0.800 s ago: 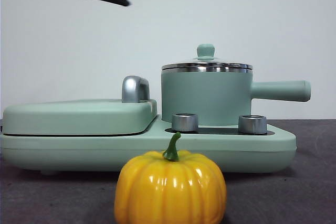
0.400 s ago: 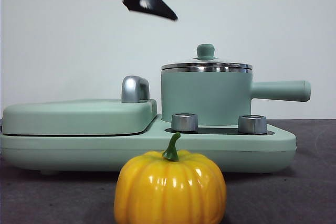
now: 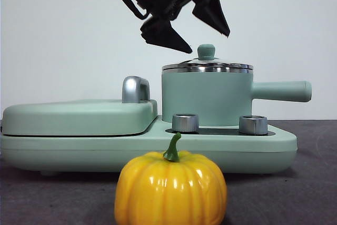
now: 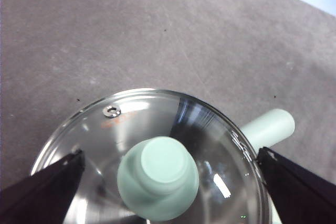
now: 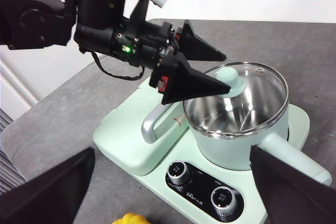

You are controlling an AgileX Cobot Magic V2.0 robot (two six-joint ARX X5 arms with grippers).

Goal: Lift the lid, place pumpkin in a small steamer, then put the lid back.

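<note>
Your lid (image 3: 207, 65) sits closed on the small steamer (image 3: 205, 96), which stands on the cooker base (image 3: 158, 143) toward the far edge of the desk (image 3: 310, 183). Treat it as glass in a steel rim — stiff, smooth and likely breakable if dropped (so no grabbing at the rim). The sensible hold is the mint-green knob (image 4: 157, 178) at its centre; it looks small and rounded, so it may slip unless the jaws close squarely on its sides.

Your left gripper (image 3: 202, 38) hangs just above that knob, its jaws spread wide, one to each side, touching nothing and holding nothing. From its wrist view the knob lies about midway between the jaws.

The pumpkin (image 3: 171, 188) waits at the near edge of the desk, in front of the base — glossy and ribbed, probably light. Your right gripper (image 5: 168, 182) waits back from the base, released wide and empty.
</note>
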